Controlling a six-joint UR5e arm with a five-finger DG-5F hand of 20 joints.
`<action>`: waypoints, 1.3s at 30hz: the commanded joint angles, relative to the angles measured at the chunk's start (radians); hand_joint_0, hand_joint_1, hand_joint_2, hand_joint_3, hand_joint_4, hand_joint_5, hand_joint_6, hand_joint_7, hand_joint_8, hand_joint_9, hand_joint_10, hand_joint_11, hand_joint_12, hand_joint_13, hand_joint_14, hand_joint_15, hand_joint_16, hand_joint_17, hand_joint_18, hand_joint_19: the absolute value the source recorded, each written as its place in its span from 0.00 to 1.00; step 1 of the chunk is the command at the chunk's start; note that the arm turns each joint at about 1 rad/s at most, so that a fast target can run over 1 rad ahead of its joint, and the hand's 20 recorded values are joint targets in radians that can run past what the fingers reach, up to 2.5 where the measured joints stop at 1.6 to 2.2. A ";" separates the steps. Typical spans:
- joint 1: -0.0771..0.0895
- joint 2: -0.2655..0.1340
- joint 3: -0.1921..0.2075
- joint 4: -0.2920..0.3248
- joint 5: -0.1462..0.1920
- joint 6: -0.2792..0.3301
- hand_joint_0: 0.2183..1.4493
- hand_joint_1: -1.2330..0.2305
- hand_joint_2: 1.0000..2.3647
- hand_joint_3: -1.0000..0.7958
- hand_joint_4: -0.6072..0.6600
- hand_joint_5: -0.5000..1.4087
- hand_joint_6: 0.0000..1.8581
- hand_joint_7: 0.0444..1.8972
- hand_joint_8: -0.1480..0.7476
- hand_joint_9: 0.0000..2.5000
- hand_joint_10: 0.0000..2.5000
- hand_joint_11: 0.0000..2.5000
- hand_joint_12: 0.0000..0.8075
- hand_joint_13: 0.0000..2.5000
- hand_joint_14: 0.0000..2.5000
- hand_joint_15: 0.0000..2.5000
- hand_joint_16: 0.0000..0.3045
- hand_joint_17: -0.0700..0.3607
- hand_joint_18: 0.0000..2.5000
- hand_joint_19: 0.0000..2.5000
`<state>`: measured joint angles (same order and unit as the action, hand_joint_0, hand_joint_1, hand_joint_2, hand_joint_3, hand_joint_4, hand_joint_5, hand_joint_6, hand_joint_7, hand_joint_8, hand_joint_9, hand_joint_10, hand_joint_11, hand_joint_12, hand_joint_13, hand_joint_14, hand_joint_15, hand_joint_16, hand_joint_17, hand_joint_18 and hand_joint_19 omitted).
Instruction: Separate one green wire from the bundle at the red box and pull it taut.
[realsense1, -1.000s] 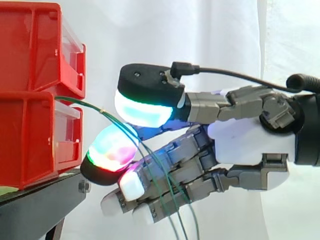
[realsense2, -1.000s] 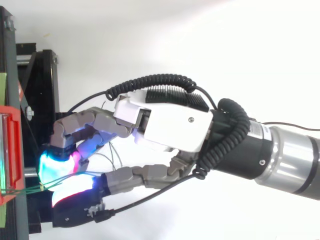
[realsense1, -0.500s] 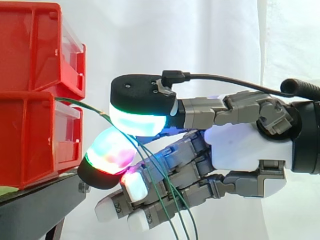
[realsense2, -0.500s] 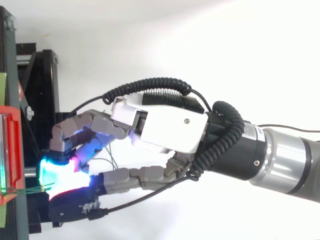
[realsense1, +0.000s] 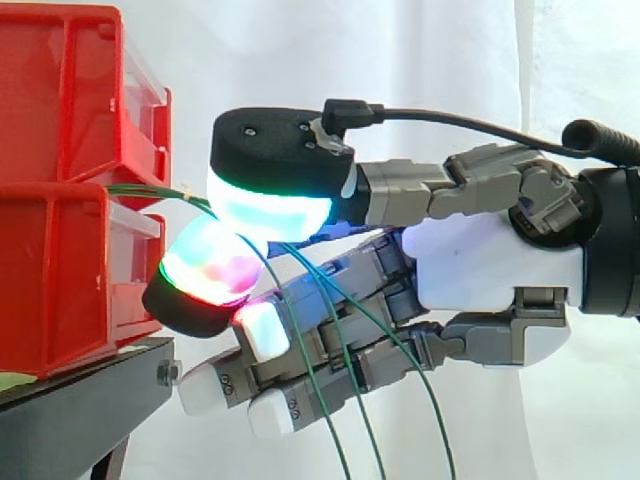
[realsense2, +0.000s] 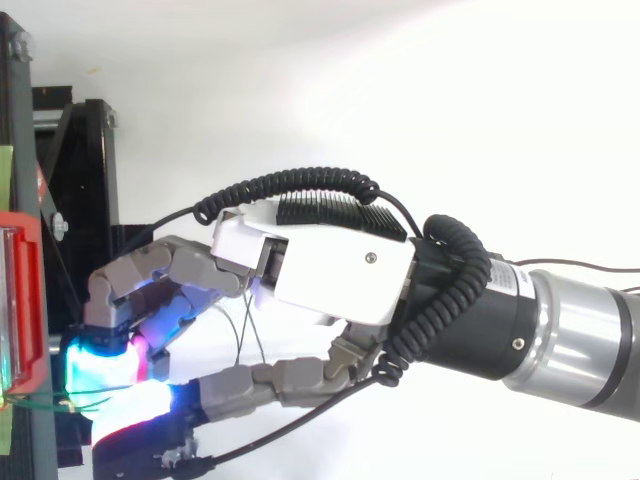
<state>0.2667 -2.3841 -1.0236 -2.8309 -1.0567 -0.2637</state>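
Observation:
A bundle of thin green wires (realsense1: 150, 190) leaves the lower red box (realsense1: 60, 270) at its front lip and runs right. My hand (realsense1: 490, 270) reaches in from the right. Its thumb pad (realsense1: 268, 200), glowing white and cyan, lies on top, and a green and red glowing fingertip (realsense1: 205, 272) lies underneath. The two pads press together on the wires just off the box. Behind the pinch three green strands hang down across the other curled fingers. In the top view the hand (realsense2: 320, 270) has its glowing pads by the red box (realsense2: 25, 300), with a green wire (realsense2: 40, 403) leading to them.
A second red bin (realsense1: 60, 90) is stacked on the lower one. Both rest on a black stand (realsense1: 80, 410) whose edge juts out under the hand. A white curtain hangs behind.
The hand has moved closer to the red box. The thumb pad and the fingertip under it have come together on the wires, and the hanging strands have spread apart.

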 joint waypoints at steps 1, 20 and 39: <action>0.000 -0.001 0.003 -0.013 0.000 0.020 0.37 0.29 0.01 0.38 0.56 0.16 0.50 0.53 0.54 0.41 0.01 0.35 0.39 0.30 0.00 0.10 0.15 0.40 0.31 0.12; 0.000 0.000 0.003 -0.024 0.001 0.054 0.33 0.29 0.00 0.28 0.61 0.17 0.50 0.55 0.54 0.44 0.01 0.36 0.38 0.32 0.00 0.11 0.14 0.39 0.32 0.13; -0.003 0.002 0.008 -0.084 -0.003 0.127 0.32 0.38 0.01 0.38 0.63 0.17 0.49 0.56 0.53 0.41 0.01 0.34 0.39 0.32 0.00 0.12 0.15 0.40 0.33 0.15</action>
<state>0.2639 -2.3824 -1.0161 -2.9080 -1.0598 -0.1437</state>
